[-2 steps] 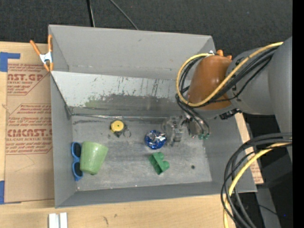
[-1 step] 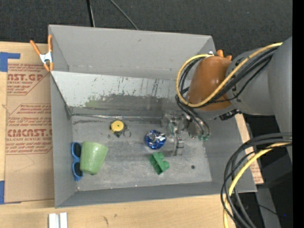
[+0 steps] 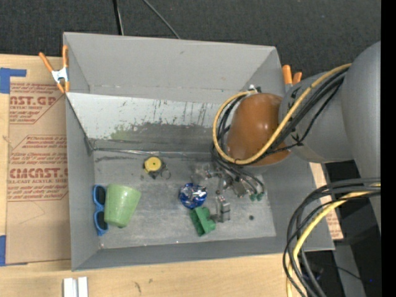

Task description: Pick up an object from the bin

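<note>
Hanging low over the floor of the bin [image 3: 154, 113], the gripper [image 3: 221, 211] stands just to the right of the green block [image 3: 202, 221]. Whether it is apart or together I cannot tell, so I would not call the block held. The block is the likeliest thing to pick. It lies askew, close to the foot of the bin's front wall.

The first risk, as I judge it, is closing beside the block and not around it. That would shove the block leftward or pin it against the front wall, and the gripper would come up with nothing. Because the block lies at a slant, a grip across its corners could also let it twist out on the lift.

Just up and left of the block lies a crumpled blue-and-white thing [image 3: 193, 195]. A wide approach could catch it as well, or nudge it onto the block.

Right of the block, past the gripper, a small green piece [image 3: 255, 196] lies under the wrist's cables [image 3: 226, 113] and orange cover [image 3: 257, 129]. A low sideways move might sweep it along.

Farther up and left of the block, the yellow disc [image 3: 152, 164] looks safe. So do the green cup [image 3: 122, 205] and the blue sunglasses [image 3: 97, 210] touching it, well apart to the block's left.
</note>
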You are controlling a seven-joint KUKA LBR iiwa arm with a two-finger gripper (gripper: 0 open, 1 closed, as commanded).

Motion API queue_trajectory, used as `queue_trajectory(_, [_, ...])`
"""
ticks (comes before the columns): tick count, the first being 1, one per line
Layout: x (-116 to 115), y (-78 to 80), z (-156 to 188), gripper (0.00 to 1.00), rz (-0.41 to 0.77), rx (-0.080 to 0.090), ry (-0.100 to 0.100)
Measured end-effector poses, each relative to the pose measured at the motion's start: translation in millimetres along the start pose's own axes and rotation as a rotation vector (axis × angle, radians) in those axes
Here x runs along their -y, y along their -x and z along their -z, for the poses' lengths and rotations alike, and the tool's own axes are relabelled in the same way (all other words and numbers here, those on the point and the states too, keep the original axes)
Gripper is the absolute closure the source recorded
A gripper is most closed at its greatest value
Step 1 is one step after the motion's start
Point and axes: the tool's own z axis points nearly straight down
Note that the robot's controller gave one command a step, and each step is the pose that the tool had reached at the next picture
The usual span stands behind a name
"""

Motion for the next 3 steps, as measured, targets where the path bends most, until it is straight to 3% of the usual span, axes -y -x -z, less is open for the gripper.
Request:
queue_trajectory(1, [-47,-18.7,2,0.00,0.271,0.000,0.001])
queue_trajectory(2, [-54,-41.3,17,0.00,0.531,0.000,-0.002])
queue_trajectory(3, [-53,-40.7,0,0.00,0.843,0.000,-0.001])
